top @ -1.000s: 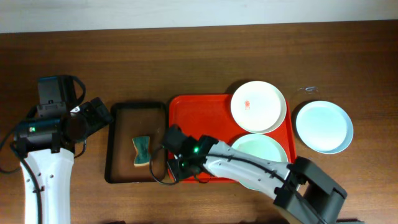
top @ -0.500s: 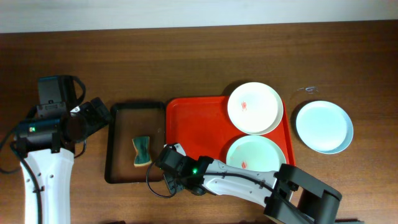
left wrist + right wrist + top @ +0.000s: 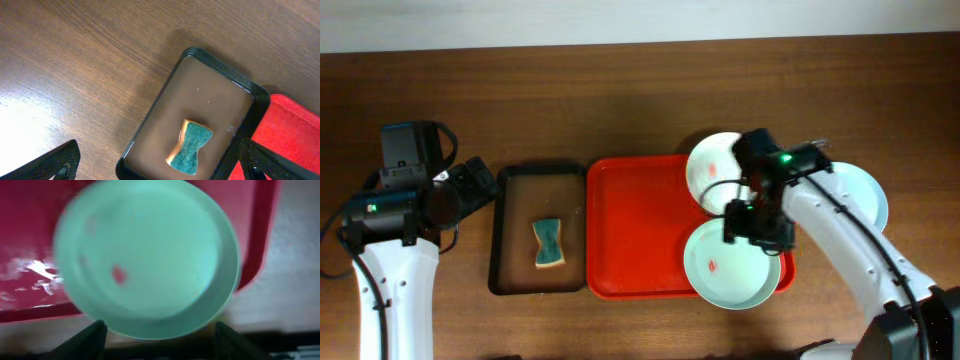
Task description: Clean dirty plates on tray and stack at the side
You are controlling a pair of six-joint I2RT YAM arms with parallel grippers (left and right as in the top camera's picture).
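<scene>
The red tray (image 3: pixel 635 235) lies mid-table. A pale green plate (image 3: pixel 715 270) with a small red smear rests on its front right corner, overhanging the rim. A white plate (image 3: pixel 710 165) with a red smear sits at the tray's back right, partly under my right arm. The pale blue plate (image 3: pixel 865 205) lies on the table right of the tray. My right gripper (image 3: pixel 755 225) hovers open over the green plate's (image 3: pixel 150 255) back edge with nothing held. Off at the far left my left gripper (image 3: pixel 470 190) stands open and empty.
A dark brown tray (image 3: pixel 510 230) with a black rim lies left of the red tray and holds a green-and-yellow sponge (image 3: pixel 548 243). In the left wrist view the sponge (image 3: pixel 191 150) sits in that tray (image 3: pixel 220 65), with the red tray (image 3: pixel 290 130) beside it.
My right arm has swung from the red tray's front left corner across to the green plate and its jaws have opened. The white and green plates have shifted slightly. The left arm is still.
</scene>
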